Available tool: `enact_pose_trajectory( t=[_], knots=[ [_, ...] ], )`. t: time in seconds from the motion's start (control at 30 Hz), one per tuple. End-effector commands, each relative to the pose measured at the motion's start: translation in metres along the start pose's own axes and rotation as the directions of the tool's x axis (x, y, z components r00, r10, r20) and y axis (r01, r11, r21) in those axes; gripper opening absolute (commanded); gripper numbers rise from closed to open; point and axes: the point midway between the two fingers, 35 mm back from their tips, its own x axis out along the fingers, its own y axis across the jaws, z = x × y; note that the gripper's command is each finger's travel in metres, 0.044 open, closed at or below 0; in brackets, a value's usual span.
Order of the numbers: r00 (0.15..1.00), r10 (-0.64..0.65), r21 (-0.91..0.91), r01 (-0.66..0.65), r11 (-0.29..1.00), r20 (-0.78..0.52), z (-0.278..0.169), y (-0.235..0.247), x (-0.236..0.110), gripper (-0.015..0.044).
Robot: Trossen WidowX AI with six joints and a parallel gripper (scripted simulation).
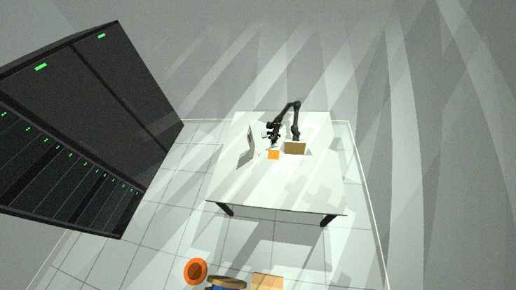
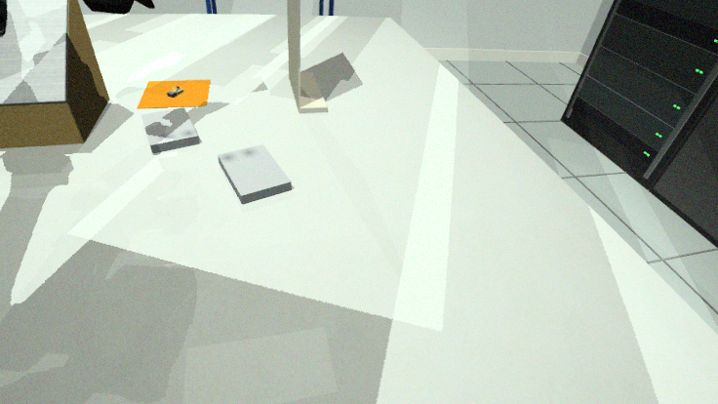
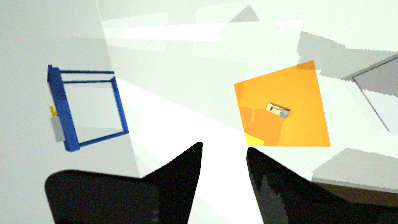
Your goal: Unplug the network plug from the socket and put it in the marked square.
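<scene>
Seen from the wrist: plug [image 3: 278,110] lying small and pale inside the orange marked square [image 3: 300,90], well within its edges, tilted against the square's sides. Hand [image 3: 224,150] raised above the surface [image 3: 200,50], its 2 dark fingers parted with only bare white between them; released, gripping nothing, clear of plug and square alike. Off to the left of the same view, open blue frame [image 3: 62,115] standing on the floor beyond the table's edge; a small grey and yellow piece showing at the frame's outer edge, too small to identify.

Seen from the exterior camera: plug [image 2: 175,91] resting near the middle of the square [image 2: 193,95], alone on the orange. Just in front of the square, a flat grey block [image 2: 170,131]; farther forward and apart from it, a second flat grey block [image 2: 255,173]. At the left edge, a brown box [image 2: 45,120] standing on the surface. Panel [image 2: 294,50] rising edge-on to the right of the square, with its foot on the white top. Only a dark scrap of the arm visible at the top left corner.

Seen from above: arm [image 1: 288,115] bent over from its base, hand [image 1: 273,139] hanging above the square [image 1: 273,154], between panel [image 1: 250,140] and box [image 1: 294,148]. Dark server cabinets [image 1: 90,118] at left; on the floor, an orange reel [image 1: 195,271].
</scene>
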Motion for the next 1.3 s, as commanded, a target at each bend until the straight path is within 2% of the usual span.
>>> enact_pose_trajectory(
  t=[0.0,0.4,0.77,1.27],
  knots=[
    [1.0,-0.001,0.007,0.001,1.0,0.007,0.001,0.01,-0.015,0.0156],
    [1.0,-0.002,0.009,0.002,1.0,0.011,-0.004,0.028,-0.051,0.0156],
    [1.0,-0.002,0.009,0.002,1.0,0.011,-0.004,0.028,-0.051,0.044],
    [1.0,-0.002,0.009,0.002,1.0,0.011,-0.004,0.028,-0.051,0.044]
  ],
)
